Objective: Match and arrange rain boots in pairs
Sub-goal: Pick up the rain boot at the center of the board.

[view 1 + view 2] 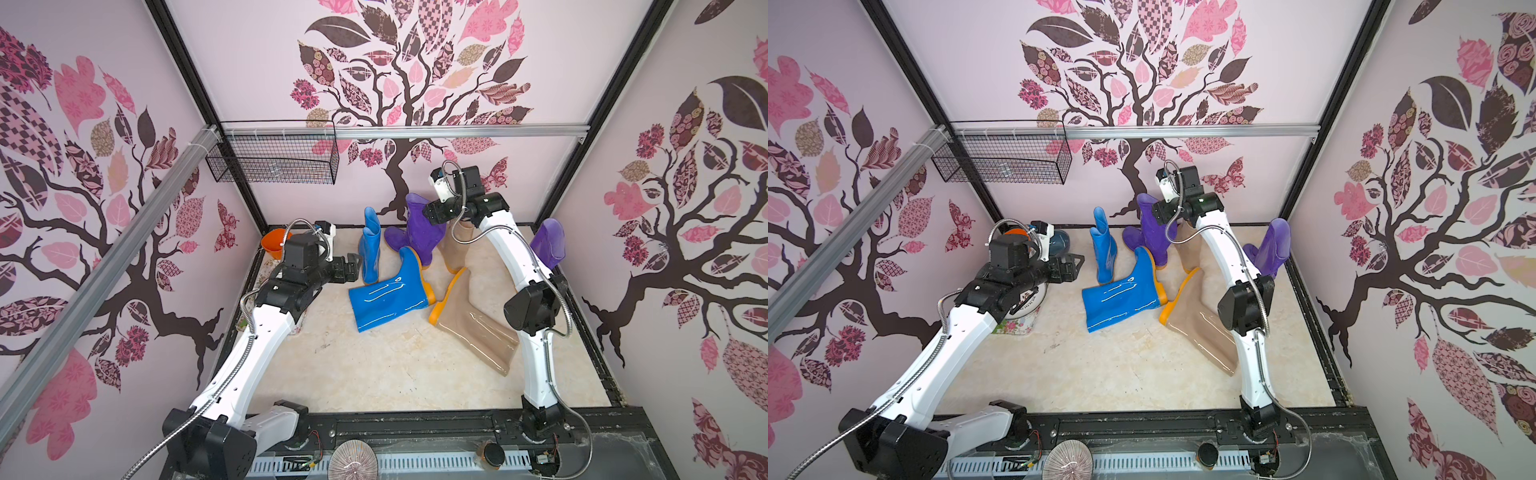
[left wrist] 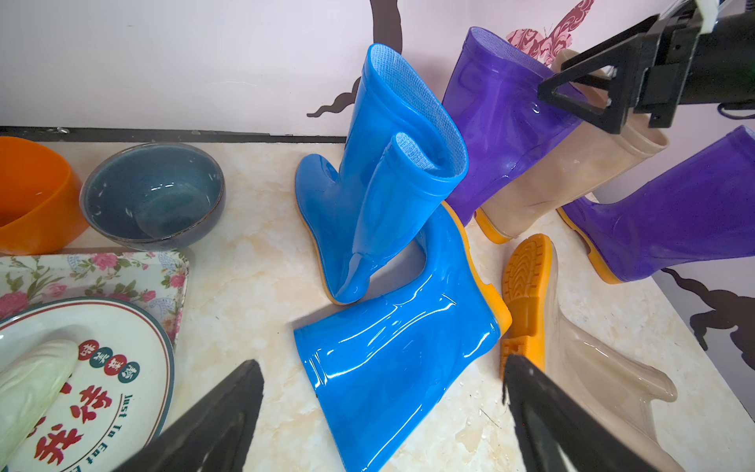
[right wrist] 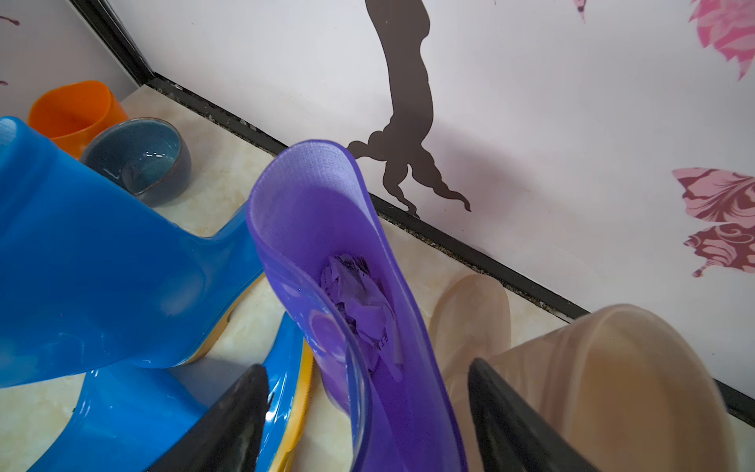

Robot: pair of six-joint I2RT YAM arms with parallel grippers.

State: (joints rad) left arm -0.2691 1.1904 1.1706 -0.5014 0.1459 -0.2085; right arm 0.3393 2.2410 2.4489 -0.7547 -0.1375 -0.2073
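Observation:
One blue rain boot (image 1: pixel 370 245) stands upright, and its twin (image 1: pixel 390 299) lies on its side in front of it. A purple boot (image 3: pixel 310 212) stands at the back wall beside an upright beige boot (image 1: pixel 455 249). The other beige boot (image 1: pixel 478 328) lies flat, and a second purple boot (image 1: pixel 548 243) leans at the right wall. My left gripper (image 1: pixel 353 266) hangs open just left of the upright blue boot, above the lying one (image 2: pixel 400 347). My right gripper (image 3: pixel 367 367) is open and straddles the back purple boot's shaft, with gaps showing on both sides.
An orange cup (image 1: pixel 274 243) and a grey-blue bowl (image 2: pixel 155 196) sit in the back left corner. A floral tray (image 2: pixel 102 269) holding a printed plate (image 2: pixel 102 388) lies under my left arm. A wire basket (image 1: pixel 274 158) hangs on the back wall.

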